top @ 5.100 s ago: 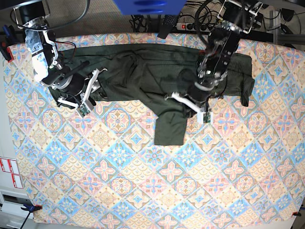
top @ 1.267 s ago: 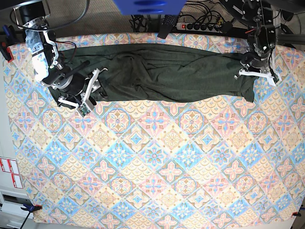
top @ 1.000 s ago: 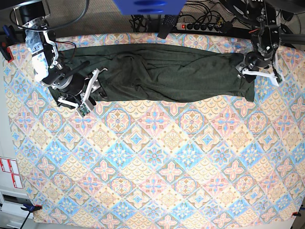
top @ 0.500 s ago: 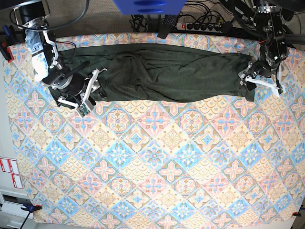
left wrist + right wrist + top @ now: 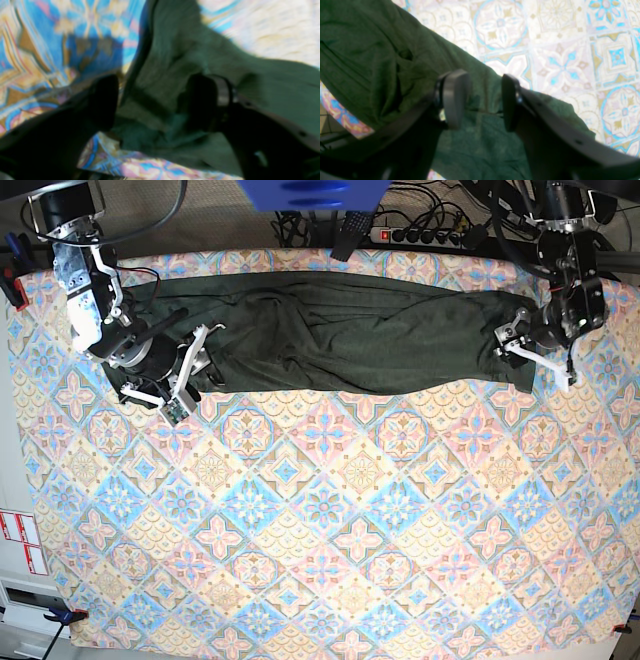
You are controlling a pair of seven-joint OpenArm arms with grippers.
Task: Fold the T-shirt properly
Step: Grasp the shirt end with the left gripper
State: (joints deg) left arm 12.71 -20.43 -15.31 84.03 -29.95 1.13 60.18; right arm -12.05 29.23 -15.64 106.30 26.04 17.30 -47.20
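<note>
The dark olive T-shirt [image 5: 350, 330] lies stretched in a long band along the far side of the patterned tablecloth [image 5: 320, 510]. My left gripper [image 5: 527, 348] is at the shirt's right end. In the blurred left wrist view its jaws [image 5: 152, 102] stand apart with bunched shirt fabric [image 5: 175, 57] between them. My right gripper [image 5: 190, 375] is held over the shirt's left end. In the right wrist view it [image 5: 482, 100] is open, with its fingertips [image 5: 455, 97] above the green cloth [image 5: 370, 55].
A power strip [image 5: 420, 235] and cables lie behind the table's far edge. A blue object [image 5: 310, 192] hangs at top centre. A red clamp [image 5: 10, 285] grips the left table edge. The patterned cloth runs on from the shirt to the near edge.
My left gripper swung out past the shirt's right end, turned, and came back onto the shirt's right edge. The right arm and the shirt's left part have not moved.
</note>
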